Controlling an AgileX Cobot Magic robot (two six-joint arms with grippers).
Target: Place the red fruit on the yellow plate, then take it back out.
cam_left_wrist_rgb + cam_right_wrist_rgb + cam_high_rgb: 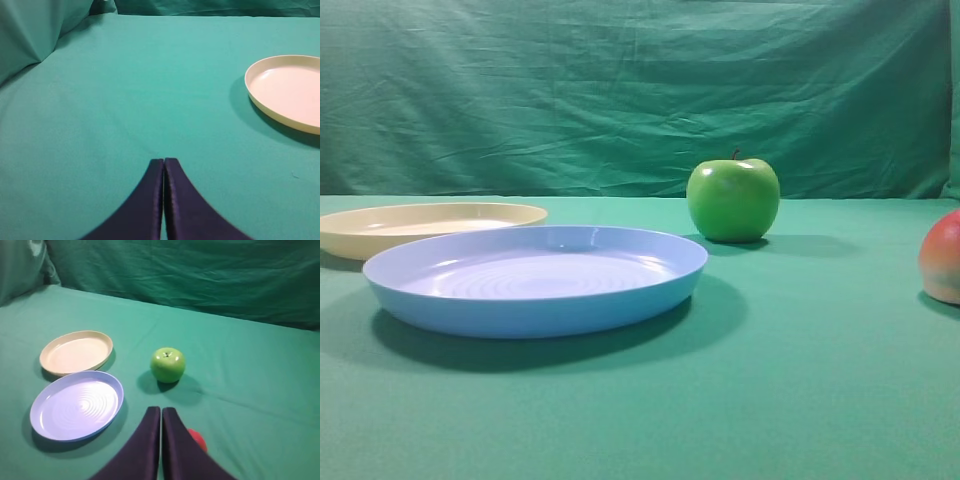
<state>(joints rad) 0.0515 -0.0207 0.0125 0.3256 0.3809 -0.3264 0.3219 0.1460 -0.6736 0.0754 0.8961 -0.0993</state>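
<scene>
Two plates, two fruits on the green cloth (800, 400). Biggest is the blue plate (535, 280), near and left of centre; just behind it, far left, sits the yellow plate (425, 226), bare. The green apple (733, 200) stands farther back, centre-right. The red fruit (942, 257) rests at the right edge, well apart from both plates, untouched. It looks smooth, round, probably light and a bit slippery, so grip across its widest middle. The right gripper (161, 412) hovers well back from it, fingers together; the left gripper (164, 162), fingers pressed together too, hangs over bare cloth. That blue plate lies across the route.
</scene>
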